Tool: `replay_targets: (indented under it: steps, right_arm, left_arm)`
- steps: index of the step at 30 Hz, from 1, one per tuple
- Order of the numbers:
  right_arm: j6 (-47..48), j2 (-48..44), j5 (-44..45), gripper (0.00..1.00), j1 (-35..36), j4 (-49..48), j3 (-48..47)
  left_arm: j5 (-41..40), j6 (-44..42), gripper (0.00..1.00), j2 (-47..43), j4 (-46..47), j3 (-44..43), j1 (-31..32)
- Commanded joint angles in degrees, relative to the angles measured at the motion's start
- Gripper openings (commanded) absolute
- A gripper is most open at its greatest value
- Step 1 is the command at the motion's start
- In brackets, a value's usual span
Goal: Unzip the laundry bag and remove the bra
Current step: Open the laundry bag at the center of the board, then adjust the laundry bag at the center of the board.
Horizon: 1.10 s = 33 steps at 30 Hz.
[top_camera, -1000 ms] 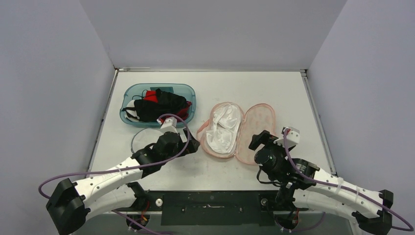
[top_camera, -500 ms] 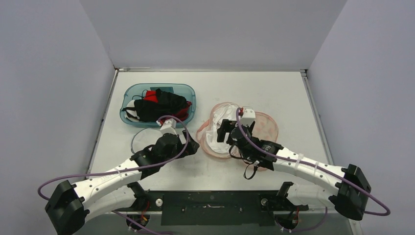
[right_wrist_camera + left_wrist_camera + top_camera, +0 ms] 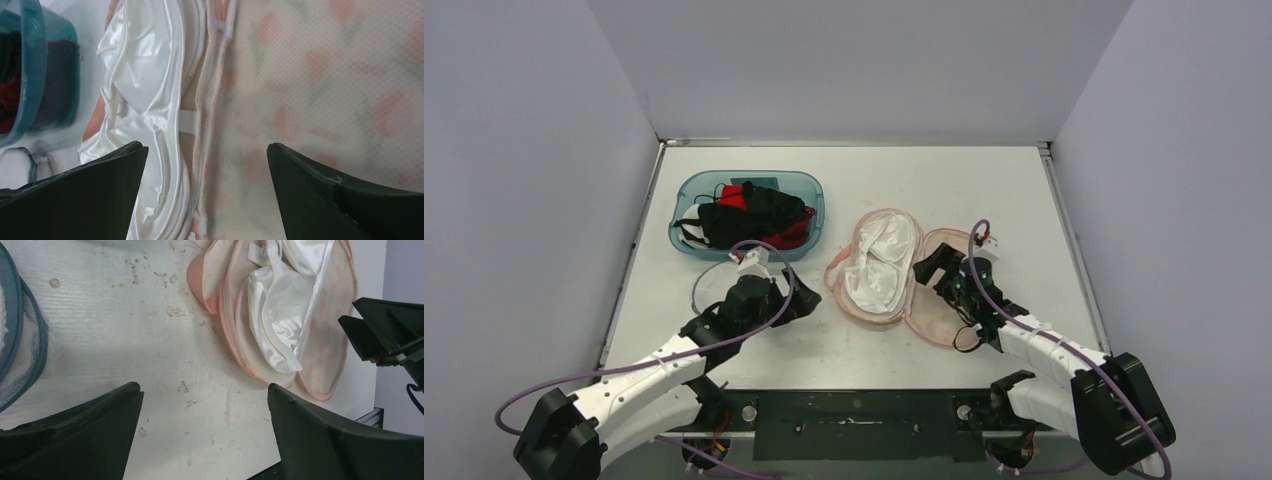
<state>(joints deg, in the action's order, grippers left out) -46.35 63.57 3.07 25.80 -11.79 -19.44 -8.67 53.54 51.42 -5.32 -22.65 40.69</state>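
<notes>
Tabletop [image 3: 1024, 190]: unzipped laundry bag [image 3: 325, 100] (bra [image 3: 145, 75] inside)

1. The bra [image 3: 145, 100] is seen as white satin cloth, smooth and glossy, with shiny folds.
2. The laundry bag [image 3: 325, 100] is made of fine mesh cloth, matt, printed with faint pink blotches and edged with pink tape.
3. The bench [image 3: 125, 340] is shown as a white, matt surface, grained and scuffed.
4. The bin [image 3: 686, 190] at the far left is formed of translucent teal plastic, smooth and glossy; the garments [image 3: 754, 210] in it are of matt black and red cloth.
5. The jaws of the left gripper [image 3: 203, 389] and the right gripper [image 3: 207, 147] are seen as matt black plastic.
</notes>
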Motion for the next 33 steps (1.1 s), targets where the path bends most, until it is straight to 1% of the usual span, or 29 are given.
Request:
replay_targets:
  steps: [1,3,7,13,15,17,20,26,30,33]
  right_arm:
    - [-2.0,-1.5,-6.9,0.95,-5.5,-7.8,1.8]
    - [-1.2,-0.9,-7.9,0.97,-6.4,-8.4,1.4]
    - [1.3,2.4,-10.1,0.99,-6.1,-9.9,-1.8]
    - [3.6,12.7,-10.6,0.99,-4.1,-10.5,-8.4]
    - [4.2,14.9,-9.8,0.98,-3.2,-11.4,-10.0]
    - [5.0,17.2,-7.4,0.98,-2.6,-9.8,-12.0]
    - [6.1,21.1,-6.1,0.97,-2.5,-8.9,-14.2]
    - [9.5,30.0,-9.8,0.95,-2.2,-8.5,-19.8]
    - [11.9,33.5,-12.4,0.95,-0.8,-8.7,-22.4]
    - [13.3,34.9,-12.7,0.95,0.8,-6.9,-24.7]
  left_arm:
    - [2.7,-0.1,0.95,-5.6,1.4,1.1,-0.4]
    - [2.6,-0.1,0.95,-7.8,-0.9,1.0,-0.6]
    - [3.0,0.7,0.94,-12.9,-3.7,1.8,-0.6]
    - [2.6,1.4,0.94,-18.3,-6.3,3.3,-0.8]
    - [2.7,1.5,0.94,-19.0,-7.1,3.4,-0.8]
    - [2.9,1.7,0.94,-19.3,-7.8,3.5,-0.8]
    - [3.2,1.7,0.93,-19.6,-8.3,3.7,-0.8]
    - [3.6,1.5,0.93,-19.7,-8.5,4.0,-0.8]
    - [4.0,1.4,0.93,-19.5,-8.4,4.2,-0.8]
    - [4.3,1.2,0.93,-18.7,-7.6,4.6,-0.8]
